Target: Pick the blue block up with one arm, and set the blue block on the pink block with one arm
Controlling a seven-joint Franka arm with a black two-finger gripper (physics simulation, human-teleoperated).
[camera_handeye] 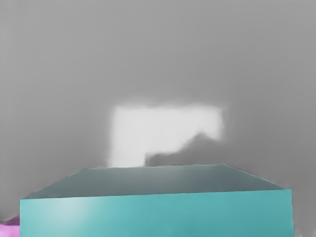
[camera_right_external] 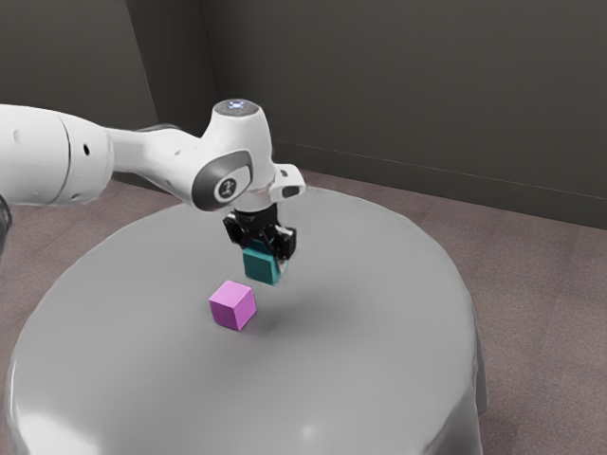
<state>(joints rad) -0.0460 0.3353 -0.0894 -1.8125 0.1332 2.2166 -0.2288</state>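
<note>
A teal-blue block (camera_right_external: 263, 265) hangs above the round grey table (camera_right_external: 379, 313), with my black gripper (camera_right_external: 264, 252) shut on it from two sides. The pink block (camera_right_external: 232, 304) rests on the table just below and toward the exterior view's left of the held block, a small gap apart from it. In the wrist view the blue block (camera_handeye: 158, 202) sits large right under my hand, and a sliver of the pink block (camera_handeye: 9, 229) shows at its corner.
The round table is draped in grey and its rim (camera_right_external: 465, 284) drops off on the exterior view's right. A brown floor (camera_right_external: 541, 313) and dark walls surround it. Bare tabletop (camera_handeye: 158, 64) lies beyond the held block.
</note>
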